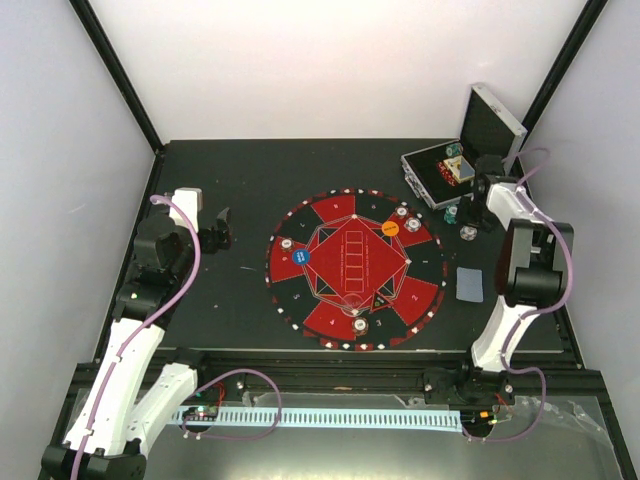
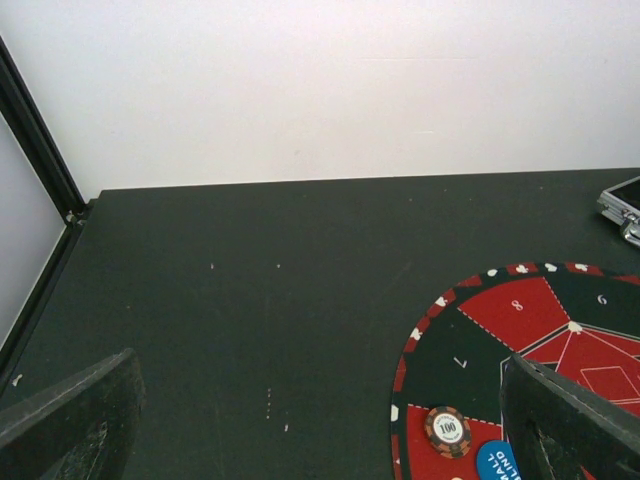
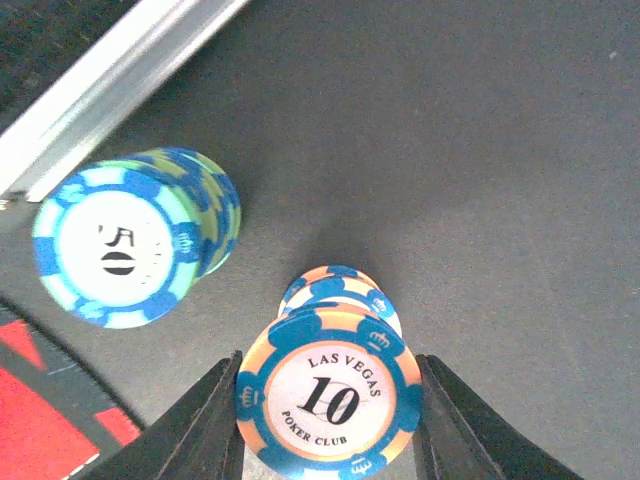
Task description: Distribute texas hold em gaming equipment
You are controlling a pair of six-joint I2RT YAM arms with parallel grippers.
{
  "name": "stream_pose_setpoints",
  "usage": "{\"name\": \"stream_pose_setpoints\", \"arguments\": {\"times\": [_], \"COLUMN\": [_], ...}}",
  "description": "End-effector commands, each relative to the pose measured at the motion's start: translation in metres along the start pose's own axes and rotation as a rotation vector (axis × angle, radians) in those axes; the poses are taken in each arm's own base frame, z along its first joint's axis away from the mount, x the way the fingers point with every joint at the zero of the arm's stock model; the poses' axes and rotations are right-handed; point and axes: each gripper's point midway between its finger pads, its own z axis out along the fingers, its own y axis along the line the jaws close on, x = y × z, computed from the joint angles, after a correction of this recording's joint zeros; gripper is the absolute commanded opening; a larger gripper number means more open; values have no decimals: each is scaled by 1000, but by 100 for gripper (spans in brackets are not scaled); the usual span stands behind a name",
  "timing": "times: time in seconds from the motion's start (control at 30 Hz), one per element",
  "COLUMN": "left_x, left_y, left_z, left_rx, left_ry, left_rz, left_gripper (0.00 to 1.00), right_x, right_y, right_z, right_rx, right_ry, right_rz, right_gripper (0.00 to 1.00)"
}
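In the right wrist view my right gripper (image 3: 328,400) is shut on an orange-and-blue "10" poker chip (image 3: 328,398), a finger pressing each side of its rim. Below it sits a short stack of like chips (image 3: 345,290), and a teal "50" stack (image 3: 135,235) stands to the left. From above, the right gripper (image 1: 470,224) hangs over the chips (image 1: 468,234) right of the round mat (image 1: 300,300). On the mat lie a blue disc (image 1: 303,257), an orange disc (image 1: 390,228), a black triangle marker (image 1: 380,301) and single chips (image 1: 401,213). My left gripper (image 1: 222,228) is open and empty, left of the mat.
The silver case (image 1: 418,172) stands open at the back right, just behind the right gripper, its lid (image 1: 493,120) upright. A grey-blue card (image 1: 470,283) lies right of the mat. A "100" chip (image 2: 447,430) and the blue disc (image 2: 498,462) show in the left wrist view.
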Motion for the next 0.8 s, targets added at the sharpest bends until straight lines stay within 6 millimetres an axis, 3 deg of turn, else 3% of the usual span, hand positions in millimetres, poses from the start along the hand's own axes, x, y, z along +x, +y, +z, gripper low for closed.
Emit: {"name": "stream_pose_setpoints", "arguments": {"times": [0.0, 0.13, 0.23, 0.33, 0.5, 0.6, 0.77], "left_x": [-6, -6, -6, -6, -7, -8, -8], "left_y": [-3, -2, -2, -2, -3, -3, -4], "left_z": [-3, -3, -3, -3, -4, -5, -5], "left_rx": [11, 10, 9, 8, 11, 10, 21], "left_ry": [-22, -22, -25, -25, -27, -31, -32], "left_rz": [-8, -8, -8, -8, -7, -8, -11], "left_gripper": [99, 99, 99, 99, 99, 99, 99], "right_x": [-8, 5, 30, 67, 153, 198, 255], "right_y": [2, 23, 46, 71, 119, 125, 131], "right_z": [-33, -48, -57, -71, -87, -92, -107], "right_rx": [-41, -98, -130, -142, -189, -182, -222], "right_ry": [-62, -70, -53, -39, 27, 72, 102], "right_rz": [0, -38, -98, -198, -377, -429, -471], "right_gripper": [35, 35, 35, 35, 35, 36, 36]}}
